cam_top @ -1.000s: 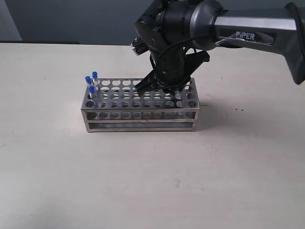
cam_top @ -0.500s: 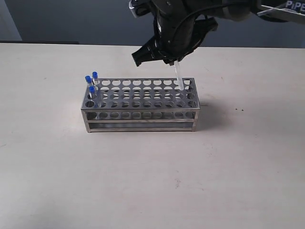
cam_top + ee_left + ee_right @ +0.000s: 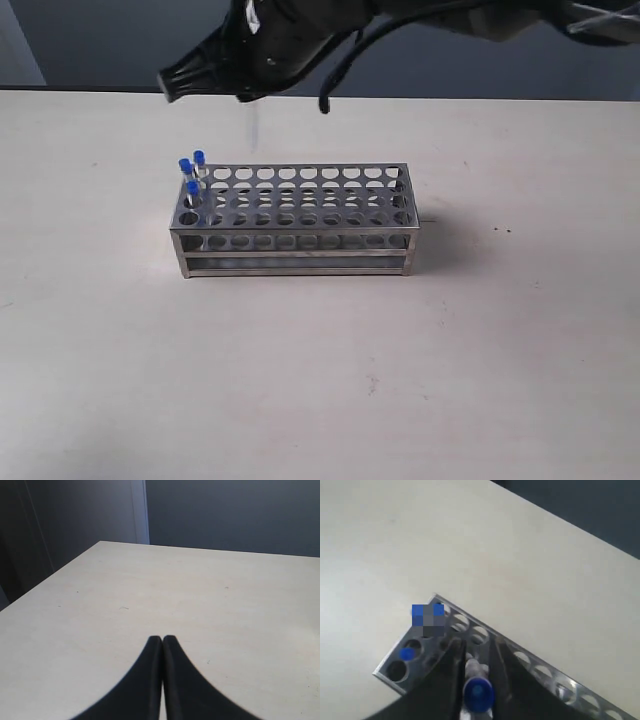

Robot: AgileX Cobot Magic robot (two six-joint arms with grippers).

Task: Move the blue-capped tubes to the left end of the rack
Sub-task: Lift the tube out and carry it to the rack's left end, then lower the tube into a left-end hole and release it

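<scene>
My right fingers point(image 3: 476, 647) pinch the 4th tube point(image 3: 478, 692) just under its blue cap. Its glass hangs free above the rack point(image 3: 300, 240), whose left end lies below and just ahead of them. 3 other blue-capped tubes point(image 3: 192, 187) stand at that end. My left fingers point(image 3: 162, 642) are pressed together over bare tabletop point(image 3: 210, 595), holding nothing.

The risk, as I judge it, is that a free hole beside those 3 is a tight target. The tube's tip could land on the plate between holes, the glass could slide in my pinch, or I could knock a neighbouring cap.

I can read no brand or writing. A blocky patch hides 2 caps in the right wrist view.
</scene>
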